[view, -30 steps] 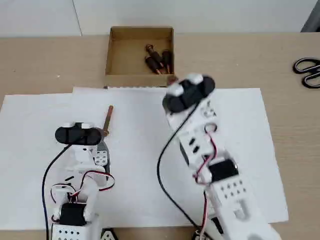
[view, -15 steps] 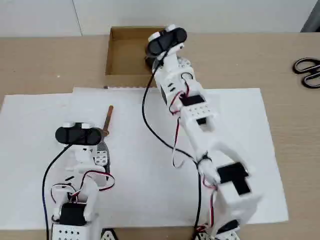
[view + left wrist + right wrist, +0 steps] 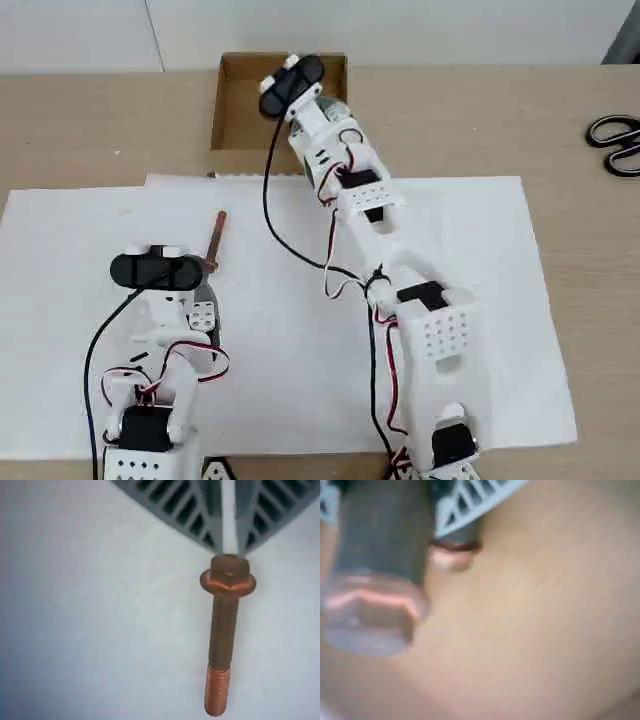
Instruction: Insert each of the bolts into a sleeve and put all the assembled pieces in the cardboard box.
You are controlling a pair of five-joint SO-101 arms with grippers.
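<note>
Your left gripper (image 3: 229,549) sits as before, jaws closed to a thin slit. The tips are right at the head of the bolt (image 3: 222,630), not holding it. Bolt lies flat on the paper (image 3: 80,250), same spot, well short of the box (image 3: 232,115). Right arm has stretched further out since half a second ago, and its wrist has swung leftward across the box. Right gripper (image 3: 380,525) hangs over the box floor, clamped on a piece (image 3: 372,580): dark sleeve, coppery bolt head at its end, blurred. A second piece (image 3: 452,555) shows its coppery end just beside it. Scissors (image 3: 615,143) lie on the table (image 3: 480,120) far right, unmoved.
</note>
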